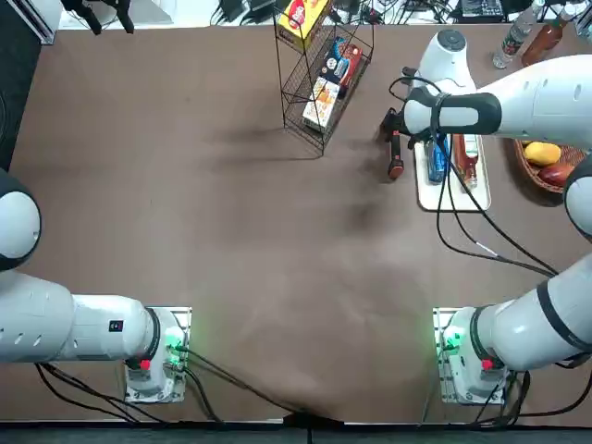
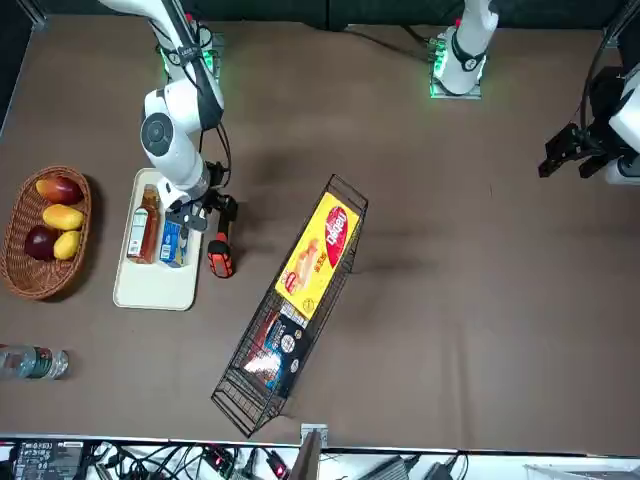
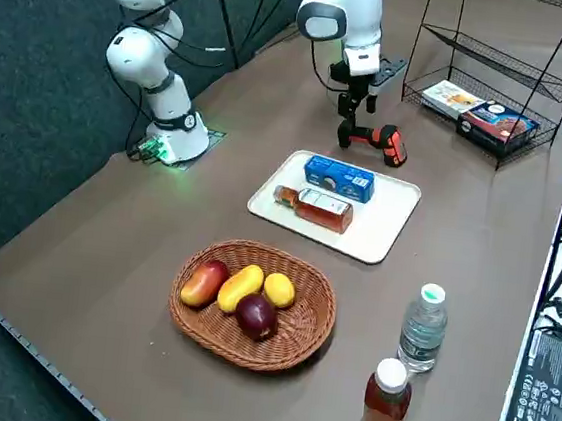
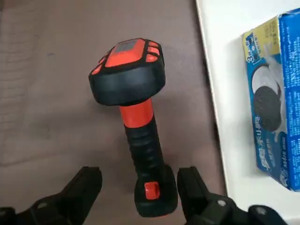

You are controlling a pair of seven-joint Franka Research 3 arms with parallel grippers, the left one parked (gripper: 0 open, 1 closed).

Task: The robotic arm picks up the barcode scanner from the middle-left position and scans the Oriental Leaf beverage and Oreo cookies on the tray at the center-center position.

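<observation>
- Barcode scanner [image 4: 142, 133]: on the desk [image 3: 143, 277], outside the tray [image 3: 386, 217], just off its left long side. Task line says middle-left; here it is close by the tray.
- Long axis runs roughly near-to-far from the robot, about alongside that tray edge. In the wrist view the broad red-and-black end points away from the fingers; the black end with the small red patch lies toward them.
- Right gripper [image 4: 139, 177]: over the scanner, fingers wide apart, nothing gripped. Fingertips flank the black end, one each side, daylight at both. Remaining height hard to judge.
- Key relation, my reading: fingers straddle the axis, so a lower-and-close should take it crosswise. Grip looks set for the end rather than the middle; possible swing on lifting.
- Tray-side finger comes down between scanner and tray edge. Watch for a rub on the rim.
- Oreo cookies [image 3: 340, 179]: on the tray, the nearer item to the scanner.
- Oriental Leaf beverage [image 3: 323, 210]: lying beside the pack, farther side.
- Robotic arm [image 2: 175, 155] on this side: the right one. Scanning still to do.
</observation>
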